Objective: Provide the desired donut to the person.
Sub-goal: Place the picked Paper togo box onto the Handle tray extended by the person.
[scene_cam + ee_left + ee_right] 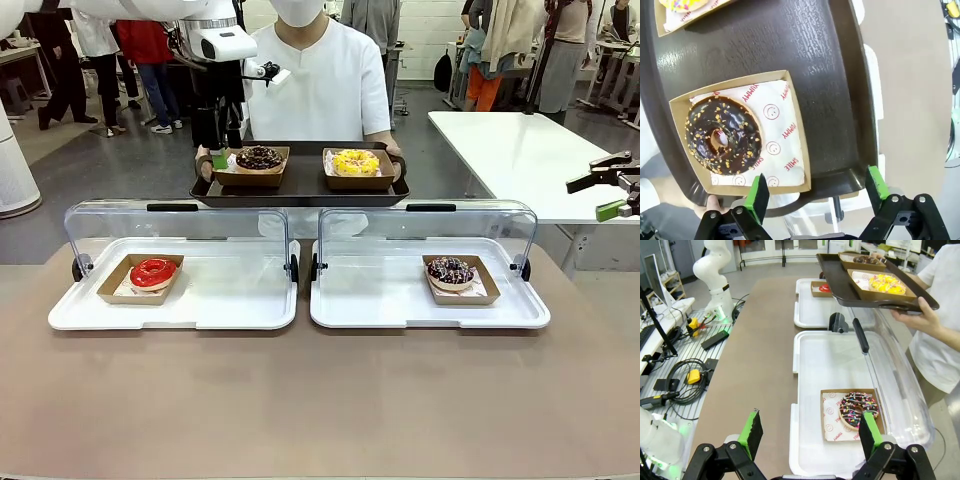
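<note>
The chocolate donut [722, 136] sat in its paper tray on the person's dark tray [300, 190], upper centre; the left end effector [815, 192] gaped empty just beside it, apparently to let go.

Front view plus 2 wrist close-ups

donuts [259, 157]: 4 | white trays [175, 318]: 2 | dark tray [300, 190]: 1

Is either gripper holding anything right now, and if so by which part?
Neither. The left gripper is open above the dark tray, beside the chocolate donut's box. The right gripper is open too, holding nothing.
</note>
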Motion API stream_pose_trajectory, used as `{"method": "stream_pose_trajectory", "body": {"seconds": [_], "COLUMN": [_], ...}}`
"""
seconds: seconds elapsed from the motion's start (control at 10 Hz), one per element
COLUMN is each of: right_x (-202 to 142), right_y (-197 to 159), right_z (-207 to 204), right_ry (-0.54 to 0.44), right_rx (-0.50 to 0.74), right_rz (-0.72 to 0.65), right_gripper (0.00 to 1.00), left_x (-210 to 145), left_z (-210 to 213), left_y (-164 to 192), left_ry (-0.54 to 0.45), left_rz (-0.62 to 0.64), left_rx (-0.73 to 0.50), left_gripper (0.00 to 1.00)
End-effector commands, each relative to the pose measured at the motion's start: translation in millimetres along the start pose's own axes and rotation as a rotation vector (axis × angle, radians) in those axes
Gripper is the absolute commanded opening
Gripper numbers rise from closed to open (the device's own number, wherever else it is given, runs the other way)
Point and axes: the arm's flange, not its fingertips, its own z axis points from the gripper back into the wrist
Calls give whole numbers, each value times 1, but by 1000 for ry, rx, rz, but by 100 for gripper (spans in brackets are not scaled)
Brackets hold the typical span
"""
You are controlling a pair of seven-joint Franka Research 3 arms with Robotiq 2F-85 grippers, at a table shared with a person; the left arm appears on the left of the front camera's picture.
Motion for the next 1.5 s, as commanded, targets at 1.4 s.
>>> {"method": "stream_pose_trajectory", "body": {"seconds": [1.4], "right_x": [1], "right_y": [-2], "right_z": [0], "right_ry": [-9], "right_rx": [-4], "right_rz": [-5], "right_gripper": [100], "left_x": [-134], "left_z": [16], "left_y": [-212], "left_ry": [-256], "left_rz": [43], "left_rx": [196], "left_gripper": [100]}}
